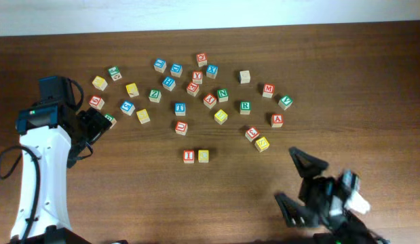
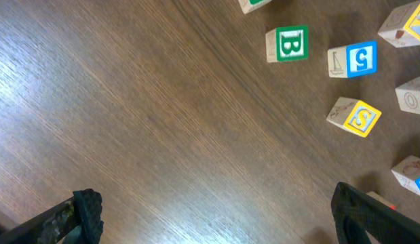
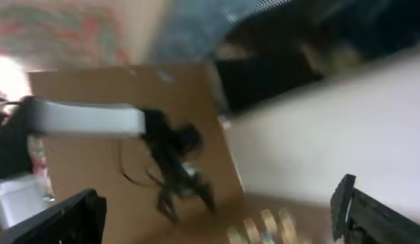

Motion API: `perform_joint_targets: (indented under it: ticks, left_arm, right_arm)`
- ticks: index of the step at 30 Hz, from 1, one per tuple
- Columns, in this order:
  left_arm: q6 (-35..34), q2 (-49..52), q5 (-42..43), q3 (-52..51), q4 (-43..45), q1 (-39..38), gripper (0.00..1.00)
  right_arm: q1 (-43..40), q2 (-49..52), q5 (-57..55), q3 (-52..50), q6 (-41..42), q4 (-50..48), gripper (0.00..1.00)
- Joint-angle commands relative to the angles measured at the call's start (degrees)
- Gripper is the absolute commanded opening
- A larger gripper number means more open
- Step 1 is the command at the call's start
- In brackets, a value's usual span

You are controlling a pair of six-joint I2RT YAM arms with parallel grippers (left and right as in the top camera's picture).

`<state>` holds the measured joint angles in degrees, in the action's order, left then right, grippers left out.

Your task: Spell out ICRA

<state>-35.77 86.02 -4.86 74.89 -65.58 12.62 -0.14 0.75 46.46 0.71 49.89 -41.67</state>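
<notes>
Wooden R (image 1: 245, 106) looks light, hard and smooth; I'd pinch its two flat sides. Both the left pincer (image 2: 216, 215) and right pincer (image 1: 296, 184) stand wide apart, holding nothing.

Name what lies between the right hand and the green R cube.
Overhead: a red cube and a yellow cube, adjacent, between right hand and green R cube.

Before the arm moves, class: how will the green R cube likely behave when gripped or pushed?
The green R cube looks wooden, so probably stiff and light. Its flat faces suggest it would slide, not roll. Low and square, it seems unlikely to tip.
</notes>
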Motion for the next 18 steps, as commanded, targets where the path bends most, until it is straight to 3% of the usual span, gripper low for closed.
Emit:
perform_joint_targets:
  ticks: [1,4,7,11,15,18]
  left_arm:
    - [0.5,-0.6,0.0,0.2,0.0,0.2,0.99]
    - [0.5,-0.6,0.0,0.2,0.0,0.2,0.99]
    - [0.5,-0.6,0.0,0.2,0.0,0.2,0.99]
    - [0.5,-0.6,0.0,0.2,0.0,0.2,0.99]
    - [0.5,-0.6,0.0,0.2,0.0,0.2,0.99]
    - [0.5,-0.6,0.0,0.2,0.0,0.2,0.99]
  right_arm:
    - [-0.3,-0.4,-5.7,3.8,8.0,-8.7,0.98]
    - [-0.3,0.1,-8.0,12.7,3.3,-3.7,0.98]
    - [-0.3,2.3,-7.9,25.0,-7.2,8.9,0.98]
    - [-0.3,13.2,-7.3,53.2,-35.2,49.3,0.98]
    - [-0.3,28.5,-9.8,74.8,-49.2,81.5,0.98]
    - [-0.3,39.4,-10.7,85.6,-54.5,98.7,0.98]
